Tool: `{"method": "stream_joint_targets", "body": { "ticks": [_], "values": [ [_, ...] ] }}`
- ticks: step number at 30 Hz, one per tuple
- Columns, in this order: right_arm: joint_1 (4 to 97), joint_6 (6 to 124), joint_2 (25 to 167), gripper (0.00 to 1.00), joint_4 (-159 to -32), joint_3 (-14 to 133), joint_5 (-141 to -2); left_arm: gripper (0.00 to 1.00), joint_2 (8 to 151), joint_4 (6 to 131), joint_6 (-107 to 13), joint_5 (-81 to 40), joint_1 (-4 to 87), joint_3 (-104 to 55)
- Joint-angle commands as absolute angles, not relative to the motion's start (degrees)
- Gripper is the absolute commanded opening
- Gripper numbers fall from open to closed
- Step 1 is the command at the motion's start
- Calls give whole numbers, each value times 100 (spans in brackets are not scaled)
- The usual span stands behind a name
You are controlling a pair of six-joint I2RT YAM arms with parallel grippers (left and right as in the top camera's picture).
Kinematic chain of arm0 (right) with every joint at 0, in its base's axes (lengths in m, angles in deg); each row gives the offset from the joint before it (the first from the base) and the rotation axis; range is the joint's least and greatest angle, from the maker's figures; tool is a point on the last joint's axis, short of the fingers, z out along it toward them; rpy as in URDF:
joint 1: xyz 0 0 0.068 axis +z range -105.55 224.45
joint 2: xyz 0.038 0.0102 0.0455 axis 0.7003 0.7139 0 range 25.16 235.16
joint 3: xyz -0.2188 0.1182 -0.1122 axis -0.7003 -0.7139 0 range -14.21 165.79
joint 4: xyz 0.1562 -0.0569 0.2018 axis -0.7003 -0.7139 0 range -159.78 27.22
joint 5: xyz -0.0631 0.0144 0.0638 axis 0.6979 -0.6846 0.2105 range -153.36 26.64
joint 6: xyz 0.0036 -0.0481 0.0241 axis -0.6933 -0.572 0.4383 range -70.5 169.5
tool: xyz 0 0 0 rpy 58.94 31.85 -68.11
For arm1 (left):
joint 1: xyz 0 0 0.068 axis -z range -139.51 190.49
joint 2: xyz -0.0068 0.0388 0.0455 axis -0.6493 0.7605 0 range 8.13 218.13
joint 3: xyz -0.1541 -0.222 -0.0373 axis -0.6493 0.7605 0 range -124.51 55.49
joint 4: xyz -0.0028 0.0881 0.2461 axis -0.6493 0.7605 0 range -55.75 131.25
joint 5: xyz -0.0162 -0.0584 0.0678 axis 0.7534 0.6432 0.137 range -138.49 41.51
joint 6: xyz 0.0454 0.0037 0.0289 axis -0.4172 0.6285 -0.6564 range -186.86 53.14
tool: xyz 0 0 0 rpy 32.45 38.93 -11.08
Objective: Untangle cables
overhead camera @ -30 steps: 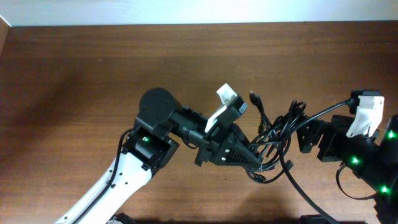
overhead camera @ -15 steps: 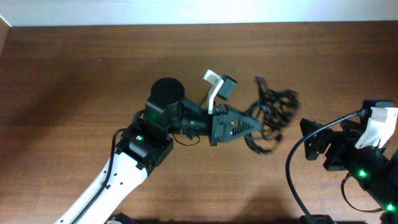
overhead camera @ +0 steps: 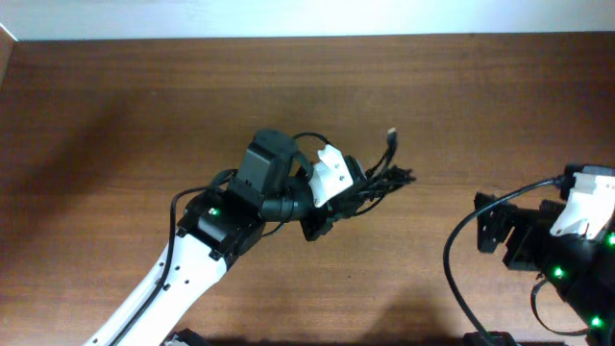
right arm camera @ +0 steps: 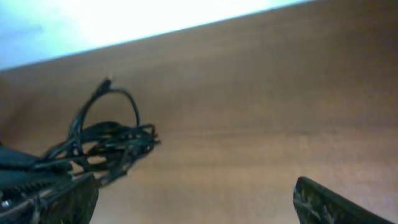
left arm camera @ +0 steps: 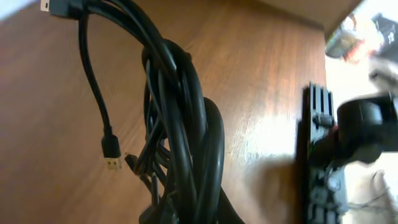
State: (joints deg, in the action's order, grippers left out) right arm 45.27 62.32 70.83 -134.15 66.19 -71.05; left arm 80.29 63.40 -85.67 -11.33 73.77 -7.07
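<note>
The cables (overhead camera: 380, 183) are a tangled bundle of thin black cords held up off the wooden table. My left gripper (overhead camera: 338, 199) is shut on the bundle near the table's middle. One plug end (overhead camera: 391, 135) sticks up behind it. In the left wrist view the cords (left arm camera: 186, 124) hang in thick loops, with a gold-tipped plug (left arm camera: 111, 152) dangling on the left. My right gripper (overhead camera: 492, 234) is open and empty at the right edge, apart from the bundle. The right wrist view shows the bundle (right arm camera: 109, 143) at the left, beyond the wide-open fingers (right arm camera: 199, 205).
The wooden table (overhead camera: 125, 125) stretches left and back. A pale wall strip (overhead camera: 288, 17) runs along the far edge. A thicker black robot cable (overhead camera: 461, 250) loops by my right arm at the lower right.
My left gripper has pulled the bundle leftward and lowered it, turning its wrist. The cords drew together into a tighter bunch. My right gripper drew back to the right.
</note>
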Motion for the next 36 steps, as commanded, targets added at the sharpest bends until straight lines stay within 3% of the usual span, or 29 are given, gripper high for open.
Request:
{"method": "stream_joint_targets", "body": {
  "ticks": [1, 9, 19, 22, 24, 31, 36],
  "values": [
    [4518, 6044, 7057, 99, -13660, 6584, -7092, 0, 7848, 6292, -10442, -108, 7374, -784],
    [4518, 6046, 7057, 99, -13562, 6584, -9046, 0, 7837, 6095, -10711, 183, 7436, -784],
    [4518, 6046, 7057, 99, -13717, 6584, -9035, 0, 7839, 5287, -10705, 188, 7958, -784],
    [4518, 6031, 7057, 99, -13789, 6584, -9017, 4, 7839, 5182, -10705, 181, 7986, -784],
    [4518, 5705, 7057, 99, -13842, 6584, -8973, 0, 7839, 5184, -10703, 107, 7976, -784],
    [4518, 4483, 7057, 99, -14274, 6584, -8973, 0, 7830, 4828, -9844, -333, 7958, -784],
    [4518, 3814, 7057, 93, -14360, 6584, -8973, 0, 7714, 4331, -9686, 531, 7958, -784]
  ]
}}
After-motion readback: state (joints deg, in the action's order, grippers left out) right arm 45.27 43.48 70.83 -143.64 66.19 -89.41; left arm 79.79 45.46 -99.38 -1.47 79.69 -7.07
